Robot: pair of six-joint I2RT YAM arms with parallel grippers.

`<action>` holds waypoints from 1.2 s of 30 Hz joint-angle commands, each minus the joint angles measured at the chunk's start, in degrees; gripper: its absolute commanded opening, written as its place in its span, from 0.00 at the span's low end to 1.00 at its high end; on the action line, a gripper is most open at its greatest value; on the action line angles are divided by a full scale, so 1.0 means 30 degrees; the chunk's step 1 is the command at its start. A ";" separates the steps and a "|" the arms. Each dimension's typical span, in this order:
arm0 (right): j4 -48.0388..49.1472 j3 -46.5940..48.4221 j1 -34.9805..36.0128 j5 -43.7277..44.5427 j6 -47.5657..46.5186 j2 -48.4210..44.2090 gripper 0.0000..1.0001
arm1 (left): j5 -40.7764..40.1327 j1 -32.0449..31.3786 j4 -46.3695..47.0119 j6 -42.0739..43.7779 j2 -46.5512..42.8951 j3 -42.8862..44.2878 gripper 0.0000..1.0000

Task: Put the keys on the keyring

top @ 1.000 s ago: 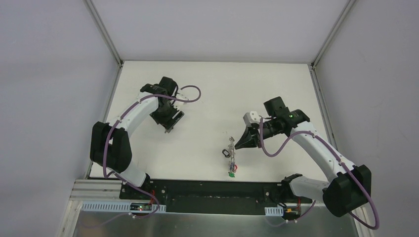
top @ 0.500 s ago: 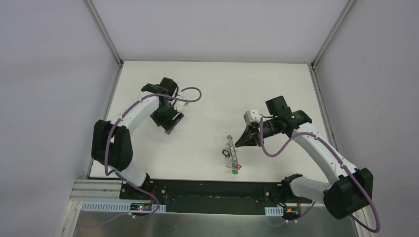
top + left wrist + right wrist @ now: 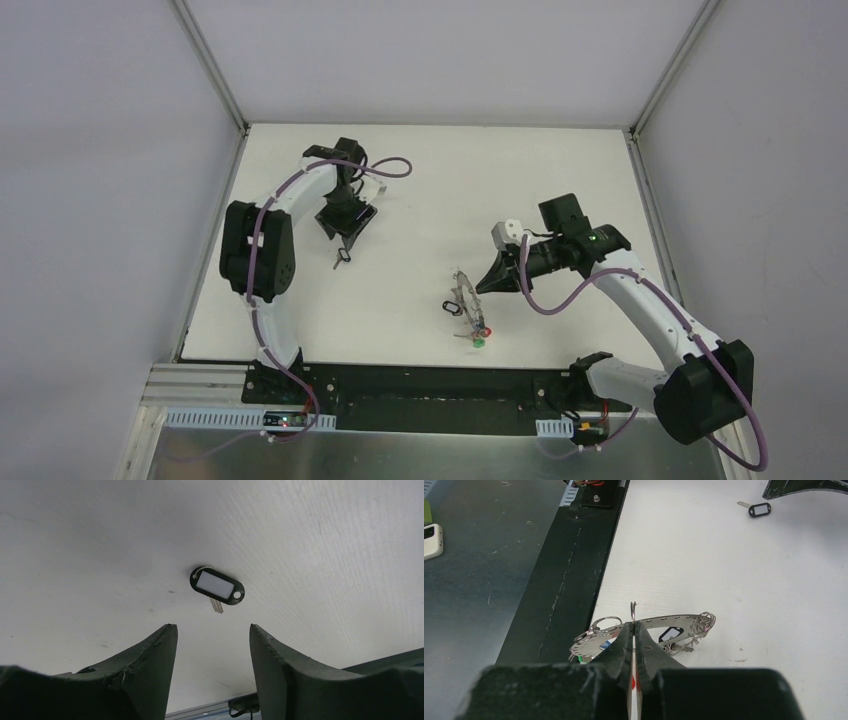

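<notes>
The keyring (image 3: 463,298) is a wide grey metal hoop strung with small keys and red and green tags (image 3: 480,339), held up over the mid-right of the table. My right gripper (image 3: 490,281) is shut on its rim. In the right wrist view the gripper (image 3: 634,624) pinches the hoop (image 3: 679,618), which carries small split rings (image 3: 605,624) and a black tag (image 3: 670,633). One loose key with a black tag (image 3: 343,257) lies on the table at the left. My left gripper (image 3: 348,226) is open and empty just behind it. The key (image 3: 218,586) lies ahead of the left gripper (image 3: 212,628).
A black strip (image 3: 420,385) runs along the table's near edge. The metal frame rails (image 3: 645,190) and grey walls bound the white table (image 3: 440,180). In the right wrist view a phone (image 3: 431,534) lies on the grey surface beyond the strip.
My left arm has drawn back toward the far side, and the black-tagged key now lies uncovered on the table. The keyring in my right gripper has swung slightly, its tags shifting right.
</notes>
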 commanded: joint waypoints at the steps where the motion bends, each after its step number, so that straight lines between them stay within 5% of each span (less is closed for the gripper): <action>1: 0.0746 -0.0148 -0.0269 -0.0667 0.0263 -0.0670 0.00 | 0.0200 0.0151 -0.1015 -0.0415 0.1196 0.1228 0.55; 7: 0.0861 -0.0209 -0.0340 -0.0635 0.0360 -0.0569 0.00 | 0.0510 0.0166 -0.0743 -0.0770 0.1853 0.0741 0.53; 23: 0.1918 -0.0647 -0.0552 -0.0593 0.1376 -0.0736 0.00 | -0.2196 0.0058 0.0722 -0.0933 0.0607 -0.1690 0.69; 36: 0.2377 -0.0906 -0.0756 -0.0601 0.1826 -0.1441 0.00 | -0.1556 -0.1257 0.0336 -0.3415 0.1449 -0.0213 0.54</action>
